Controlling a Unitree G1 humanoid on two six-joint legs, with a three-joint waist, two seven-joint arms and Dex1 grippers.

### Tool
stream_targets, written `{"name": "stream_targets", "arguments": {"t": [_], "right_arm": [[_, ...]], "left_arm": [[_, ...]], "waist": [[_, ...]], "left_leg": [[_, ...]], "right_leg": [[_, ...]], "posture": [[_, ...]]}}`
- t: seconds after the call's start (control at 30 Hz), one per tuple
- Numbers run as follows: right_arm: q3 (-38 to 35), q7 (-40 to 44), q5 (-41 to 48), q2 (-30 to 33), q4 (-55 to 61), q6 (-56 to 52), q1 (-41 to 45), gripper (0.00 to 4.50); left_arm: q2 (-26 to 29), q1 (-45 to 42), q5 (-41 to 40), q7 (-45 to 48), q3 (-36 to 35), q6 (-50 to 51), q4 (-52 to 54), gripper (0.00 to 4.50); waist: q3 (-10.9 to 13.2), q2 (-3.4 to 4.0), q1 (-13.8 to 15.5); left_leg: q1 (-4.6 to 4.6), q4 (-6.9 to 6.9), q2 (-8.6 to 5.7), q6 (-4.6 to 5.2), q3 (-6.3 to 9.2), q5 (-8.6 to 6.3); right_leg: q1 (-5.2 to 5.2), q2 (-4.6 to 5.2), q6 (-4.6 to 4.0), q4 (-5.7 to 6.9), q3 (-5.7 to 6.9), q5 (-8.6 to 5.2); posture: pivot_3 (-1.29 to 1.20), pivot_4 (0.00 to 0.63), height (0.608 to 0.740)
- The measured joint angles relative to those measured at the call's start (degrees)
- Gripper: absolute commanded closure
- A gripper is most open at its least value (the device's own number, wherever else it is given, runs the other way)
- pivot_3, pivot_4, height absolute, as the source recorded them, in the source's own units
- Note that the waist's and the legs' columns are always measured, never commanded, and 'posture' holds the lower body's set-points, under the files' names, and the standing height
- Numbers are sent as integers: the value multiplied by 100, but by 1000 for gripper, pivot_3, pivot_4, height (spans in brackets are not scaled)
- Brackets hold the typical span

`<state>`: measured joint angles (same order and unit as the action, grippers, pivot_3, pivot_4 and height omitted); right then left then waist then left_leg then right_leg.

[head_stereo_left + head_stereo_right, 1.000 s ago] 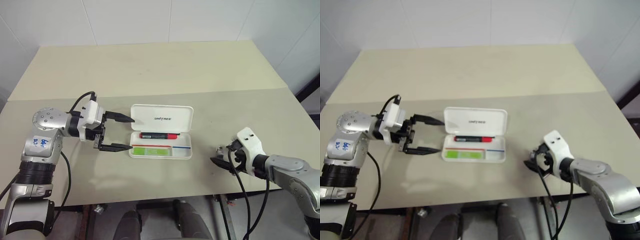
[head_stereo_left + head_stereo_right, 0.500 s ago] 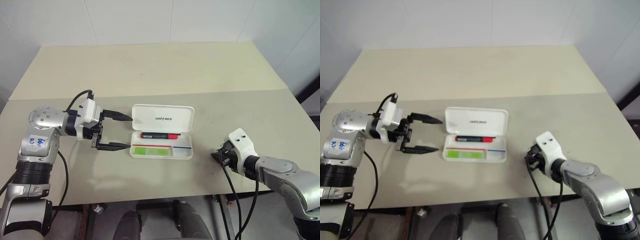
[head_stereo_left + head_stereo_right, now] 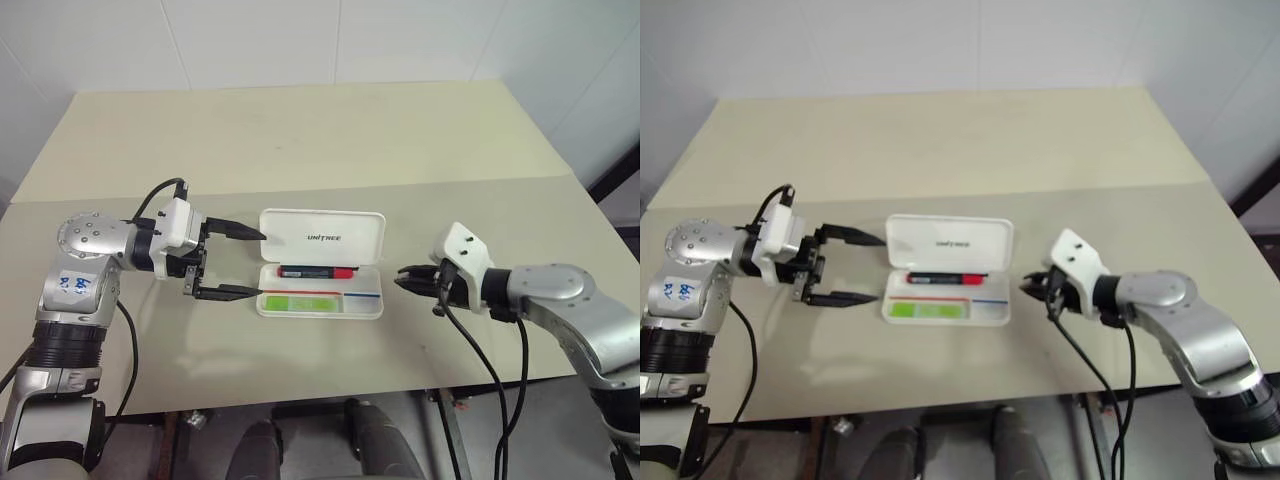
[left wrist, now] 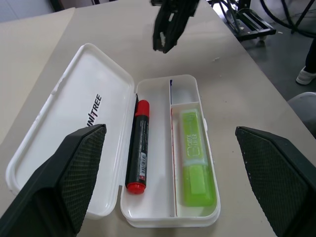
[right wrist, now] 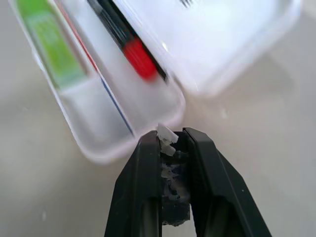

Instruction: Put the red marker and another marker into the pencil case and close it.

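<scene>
— Two arms reach in over the broad beige counter; what lies between them?

— A white rounded-rectangle hard plastic pencil case, open, its lid laid back flat with a small dark logo on it, the tray toward the robot.

— Are the markers in it?

— Both. The slim red marker, black barrel with a bright red cap end, lies lengthwise in the tray's compartment next to the hinge. The short light green marker lies in the compartment nearest the robot, at its left end. A thin divider separates the two, and the small section at the right end of the green one's row holds nothing.

— And the left gripper?

— It sits just beside the case's left end, pointing along the case, its black jaws spread wide, one by the lid's corner and one by the tray's corner. Nothing is between them. In the left wrist view the case lies in the gap between the two fingers.

— The right gripper?

— Just off the case's right end, pointing at it, apart from the rim. Its jaws are drawn narrow, nearly together; in the right wrist view whitish scraps sit in the slit between them. I cannot tell what those are.
</scene>
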<state>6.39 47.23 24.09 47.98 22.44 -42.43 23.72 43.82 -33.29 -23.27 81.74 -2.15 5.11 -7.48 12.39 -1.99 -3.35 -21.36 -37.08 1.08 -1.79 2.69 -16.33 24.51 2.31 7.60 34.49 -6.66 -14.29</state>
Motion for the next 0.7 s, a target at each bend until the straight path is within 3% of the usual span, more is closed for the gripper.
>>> {"name": "stream_targets", "arguments": {"t": [0.37,0.7], "right_arm": [[1332,787,-357,-875,-463,385,910,4141],[1611,1139,-695,-919,-702,602,922,4141]], "left_arm": [[132,460,-7,-217,-129,74,462,0],[252,615,-79,-355,-240,244,709,0]], "waist": [[0,1,6],[0,1,11]], "left_leg": [[-7,0,1,-2,6,-8],[-6,-3,1,-3,7,-8]], "right_leg": [[10,3,0,14,8,0],[10,3,-1,17,10,0]], "posture": [[0,150,740],[0,150,740]]}}
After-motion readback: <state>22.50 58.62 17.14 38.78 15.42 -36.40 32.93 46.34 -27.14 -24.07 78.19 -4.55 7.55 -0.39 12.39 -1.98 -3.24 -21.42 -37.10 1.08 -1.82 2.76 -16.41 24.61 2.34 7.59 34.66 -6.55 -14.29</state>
